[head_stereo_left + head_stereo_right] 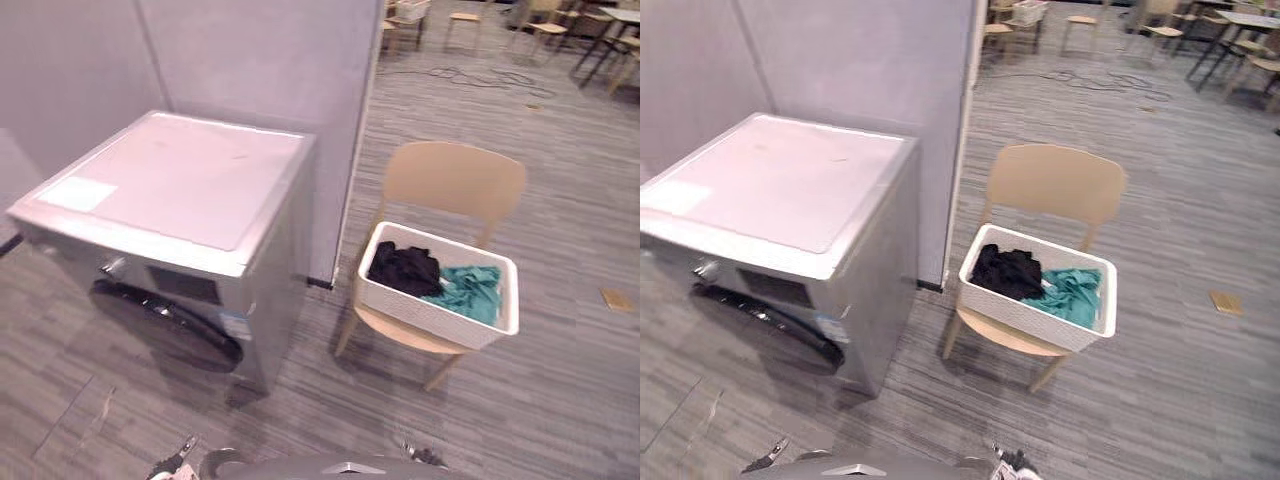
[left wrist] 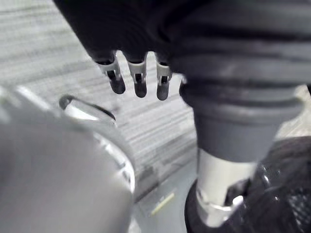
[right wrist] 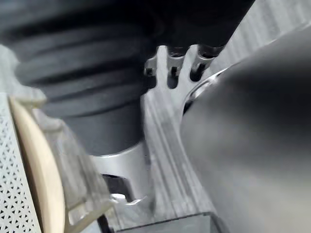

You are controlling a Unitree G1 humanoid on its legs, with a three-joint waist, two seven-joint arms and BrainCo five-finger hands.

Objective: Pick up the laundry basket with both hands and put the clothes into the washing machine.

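White basket (image 1: 425,312) fills the chair (image 1: 455,180), open floor (image 1: 565,385) around; left hand (image 2: 139,80), right hand (image 3: 181,62) slack.

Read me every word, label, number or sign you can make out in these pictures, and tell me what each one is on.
Nothing here can be read as text.
Pale label on top of the washing machine: too blurred to read.
Small sticker low on its front: too small to read.
Dark control panel: no legible marks.
Laundry basket and chair: no print seen.

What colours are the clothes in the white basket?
One black garment, one teal garment; best in left eye view.
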